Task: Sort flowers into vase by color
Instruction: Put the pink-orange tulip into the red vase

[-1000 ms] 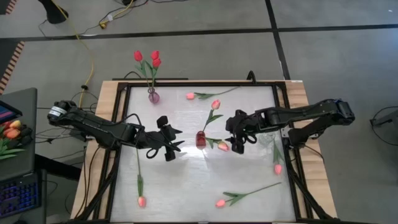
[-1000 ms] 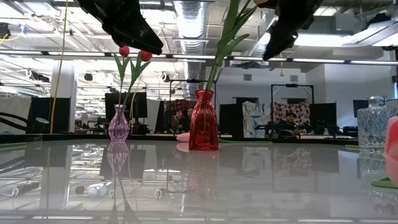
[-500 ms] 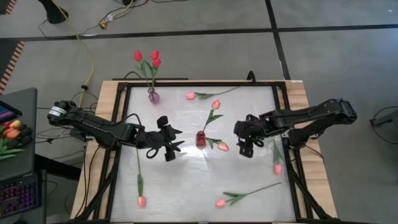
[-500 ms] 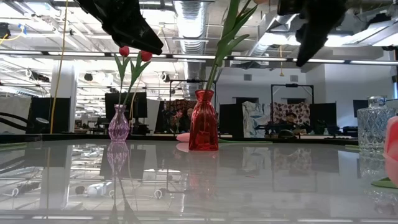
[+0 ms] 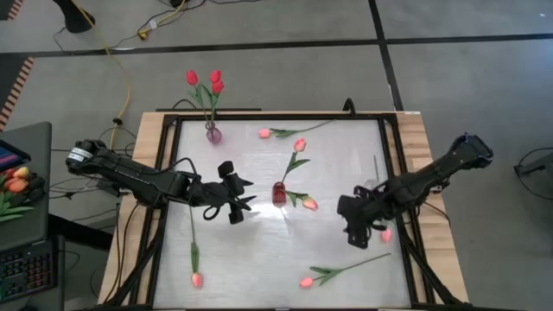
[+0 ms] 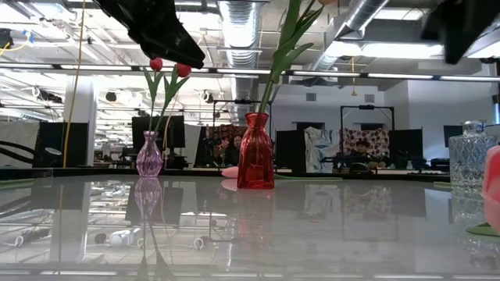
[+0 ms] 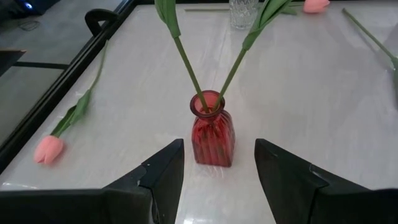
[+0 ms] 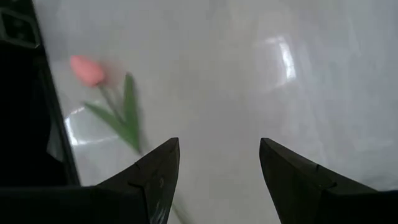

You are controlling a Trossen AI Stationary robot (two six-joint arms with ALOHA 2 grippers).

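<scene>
A red vase (image 5: 279, 193) stands mid-table with two pink tulips (image 5: 300, 144) in it, their stems down its neck (image 7: 207, 102). A purple vase (image 5: 213, 134) at the far left holds red tulips (image 5: 205, 80). Loose pink tulips lie on the table: one at the far edge (image 5: 264, 133), one near left (image 5: 197, 279), one near middle (image 5: 306, 282), one at the right (image 5: 385, 233). My left gripper (image 5: 238, 203) hovers open just left of the red vase (image 7: 212, 134). My right gripper (image 5: 354, 233) is open above the table beside the right tulip (image 8: 87, 70).
A clear cut-glass vase (image 6: 469, 160) stands toward the table's right side. A black frame (image 5: 397, 164) runs round the white tabletop. A bunch of orange tulips (image 5: 15, 183) lies on a side desk beyond the left edge. Bare tabletop lies between the near tulips.
My right gripper has swung from beside the red vase toward the table's right and near edges, tipping and rolling as it went, and now hangs by the right-hand tulip. Its fingers have stayed open. The flowers and vases have not moved.
</scene>
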